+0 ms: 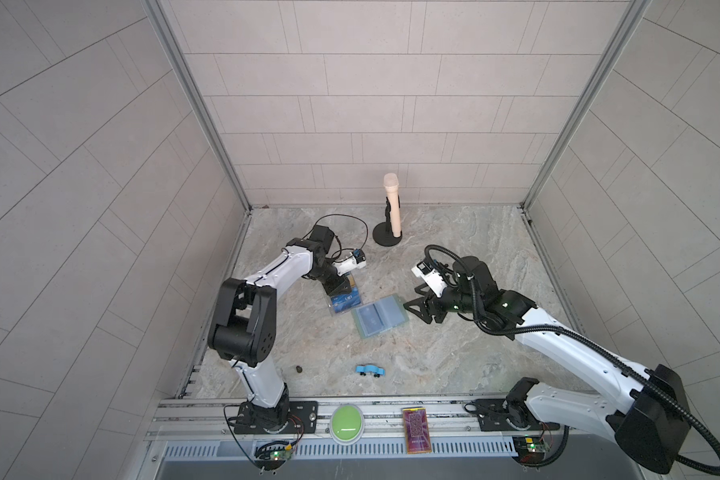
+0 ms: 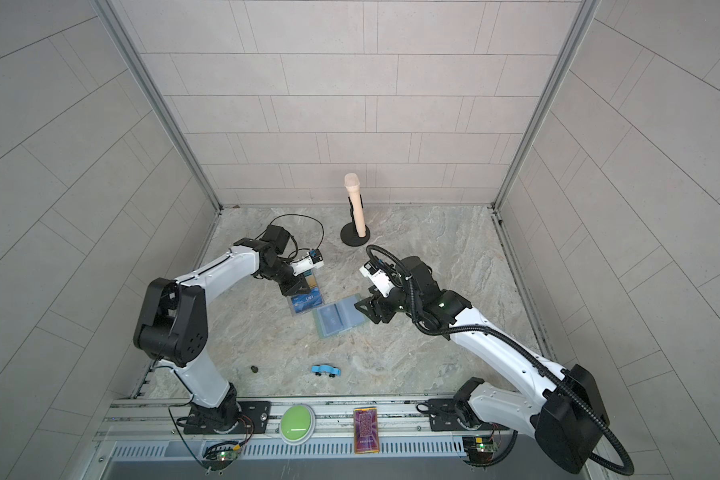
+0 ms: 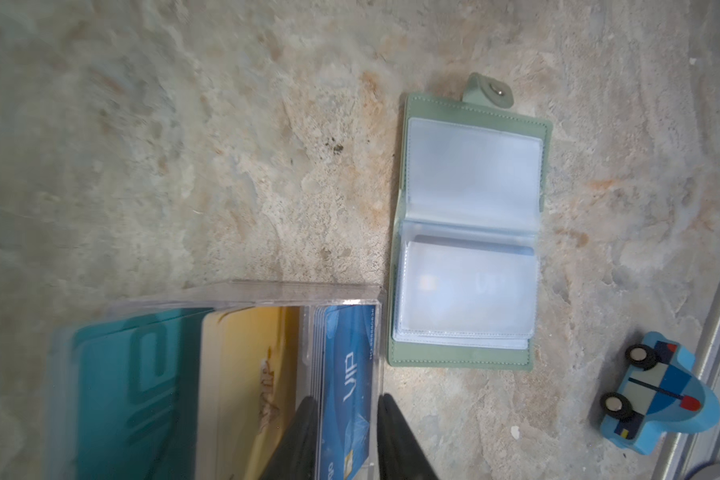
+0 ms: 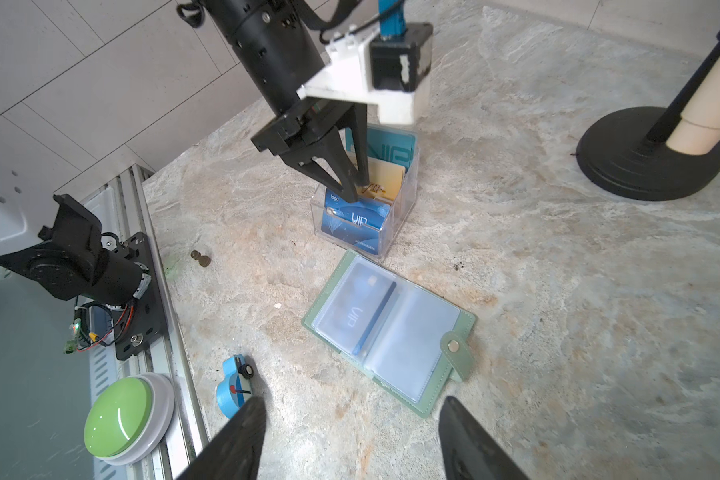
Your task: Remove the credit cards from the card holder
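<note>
The mint-green card holder [image 1: 379, 318] [image 2: 336, 318] lies open and flat on the marble table, its snap tab [image 4: 454, 347] pointing toward my right arm. Through one frosted sleeve page a light blue credit card [image 4: 358, 316] [image 3: 466, 286] shows; the facing page looks blank. My left gripper [image 3: 347, 411] [image 4: 356, 189] is down in the clear acrylic stand [image 1: 344, 301], narrowly open, its fingers on either side of the front blue cards. My right gripper [image 4: 350, 415] [image 1: 418, 309] hovers open just off the holder's tab side, holding nothing.
The acrylic stand [image 4: 408, 195] holds teal, gold and blue printed cards beside the holder. A microphone on a black round base [image 1: 387, 240] stands at the back. A blue toy car [image 1: 370, 370] and a small dark piece [image 1: 298, 368] lie nearer the front rail.
</note>
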Motion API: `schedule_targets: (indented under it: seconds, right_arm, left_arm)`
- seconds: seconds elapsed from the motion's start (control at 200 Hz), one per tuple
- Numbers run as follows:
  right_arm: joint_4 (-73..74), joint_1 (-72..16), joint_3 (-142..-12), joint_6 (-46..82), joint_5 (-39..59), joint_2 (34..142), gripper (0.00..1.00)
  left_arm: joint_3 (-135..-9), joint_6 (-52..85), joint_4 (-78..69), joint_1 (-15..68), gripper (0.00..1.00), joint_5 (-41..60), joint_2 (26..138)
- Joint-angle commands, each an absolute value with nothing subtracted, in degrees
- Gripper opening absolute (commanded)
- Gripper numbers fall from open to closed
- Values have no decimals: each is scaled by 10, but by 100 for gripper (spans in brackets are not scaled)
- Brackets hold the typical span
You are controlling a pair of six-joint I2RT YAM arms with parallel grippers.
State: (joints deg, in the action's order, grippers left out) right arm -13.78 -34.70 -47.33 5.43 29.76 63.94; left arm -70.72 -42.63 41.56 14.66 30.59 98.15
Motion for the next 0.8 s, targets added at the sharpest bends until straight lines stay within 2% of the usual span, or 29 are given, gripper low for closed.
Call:
schedule_targets:
  seconds: [0.0, 0.195, 0.561, 0.796]
  right_arm:
    - [-122, -345, -466, 58, 281, 628, 69]
    - [-132, -345, -472, 65, 226, 639, 72]
    - [-122, -358, -480, 83, 141, 696, 75]
    - [-120, -373, -497, 115, 104, 752, 75]
  left_arm:
    - [-692, -408, 391, 150, 30, 280, 936]
    - [-664, -298, 316, 154, 29, 242, 845]
    - [-428, -30, 113, 212, 24, 182, 589]
    - [-279, 98, 1, 221, 12, 203, 518]
